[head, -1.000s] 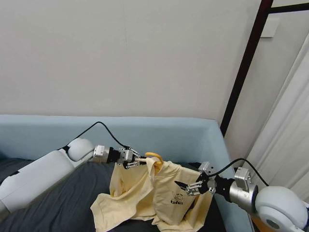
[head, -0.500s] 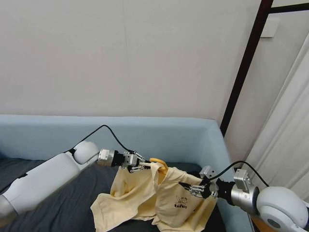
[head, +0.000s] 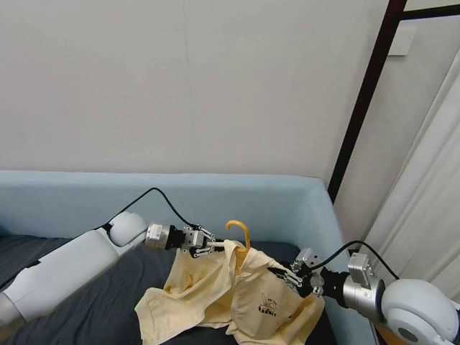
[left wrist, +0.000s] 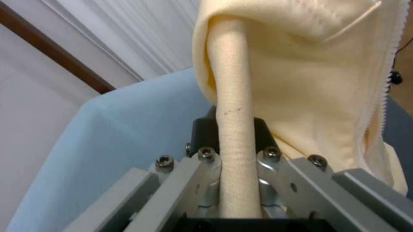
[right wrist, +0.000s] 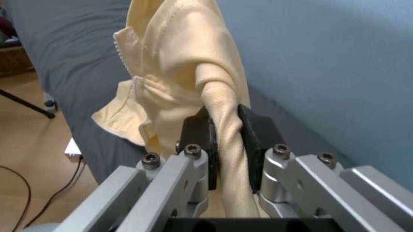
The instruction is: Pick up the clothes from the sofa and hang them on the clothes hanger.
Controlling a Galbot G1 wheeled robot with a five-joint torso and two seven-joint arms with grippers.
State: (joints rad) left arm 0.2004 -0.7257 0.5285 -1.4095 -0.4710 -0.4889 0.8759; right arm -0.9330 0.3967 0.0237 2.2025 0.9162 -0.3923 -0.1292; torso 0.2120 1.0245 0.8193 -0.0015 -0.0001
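A pale yellow shirt (head: 237,302) lies on the sofa's dark seat, its collar end raised on a hanger whose yellow hook (head: 241,233) stands upright above it. My left gripper (head: 210,245) is at the collar's left side. In the left wrist view this gripper (left wrist: 233,135) is shut on a bunched fold of the shirt, with the rest (left wrist: 310,72) draped over it. My right gripper (head: 284,277) is at the shirt's right shoulder. The right wrist view shows it (right wrist: 227,133) shut on a bunched fold of the shirt (right wrist: 181,58).
The light blue sofa back (head: 273,201) runs behind the shirt, and the dark seat cushion (head: 108,302) stretches left. A dark rack pole (head: 363,100) rises beyond the sofa's right end, next to a white curtain (head: 431,201). Wooden floor (right wrist: 26,145) lies beside the sofa.
The hanger's hook has tipped up from lying low to standing upright. The shirt's collar end has sunk a little, and both grippers have moved slightly down and to the right.
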